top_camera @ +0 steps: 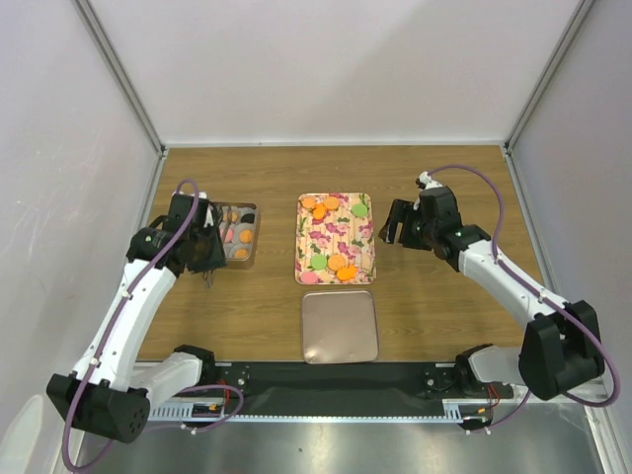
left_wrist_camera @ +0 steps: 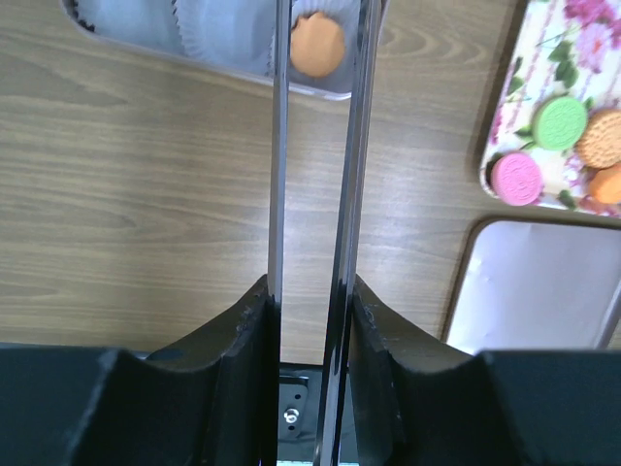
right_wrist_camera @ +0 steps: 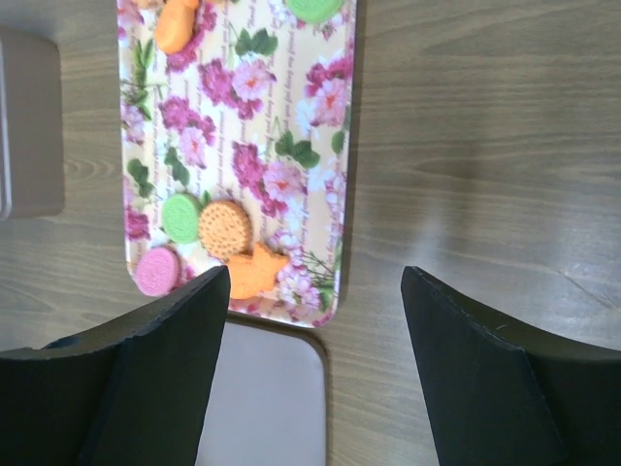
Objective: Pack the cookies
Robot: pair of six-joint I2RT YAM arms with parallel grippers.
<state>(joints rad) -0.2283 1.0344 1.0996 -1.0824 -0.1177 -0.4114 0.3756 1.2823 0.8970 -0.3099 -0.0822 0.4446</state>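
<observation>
The left end effector [left_wrist_camera: 310, 291] is clamped on thin metal tongs [left_wrist_camera: 278, 146], whose blades flank an orange cookie [left_wrist_camera: 317, 46] in the tin [top_camera: 257, 235] at top centre. The right end effector [right_wrist_camera: 315, 282] gapes empty beside the floral tray [right_wrist_camera: 243, 116], where more cookies [right_wrist_camera: 225, 228] wait. The tray's script is unreadable.

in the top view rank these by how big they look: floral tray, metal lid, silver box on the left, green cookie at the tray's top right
1. floral tray
2. metal lid, slightly smaller
3. silver box, though the left arm partly hides it, so its full size is unsure
4. green cookie, clearly smallest
</observation>
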